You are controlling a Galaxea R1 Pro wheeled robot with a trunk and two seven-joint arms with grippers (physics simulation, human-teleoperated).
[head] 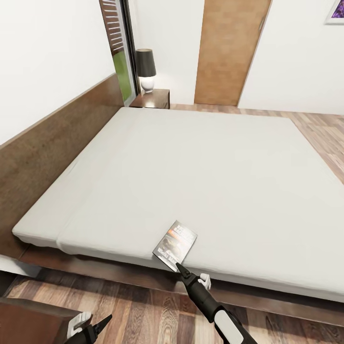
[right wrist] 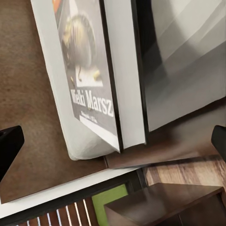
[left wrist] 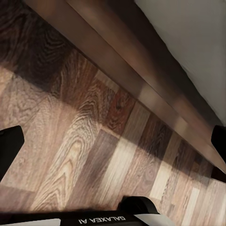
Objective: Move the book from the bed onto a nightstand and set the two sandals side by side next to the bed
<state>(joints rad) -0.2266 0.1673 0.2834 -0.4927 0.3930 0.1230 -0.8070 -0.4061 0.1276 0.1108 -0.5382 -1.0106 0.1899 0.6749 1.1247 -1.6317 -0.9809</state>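
On the book's [right wrist: 89, 89] dark cover, in the right wrist view, you can read white lettering: "Wielki Marsz", with a line of smaller print beneath it too fine to make out. In the head view the same book [head: 175, 245] lies at the near edge of the bed, its cover lettering blurred beyond reading. In the left wrist view, the arm's black band [left wrist: 101, 220] carries "GALAXEA AI" in white, seen upside down.
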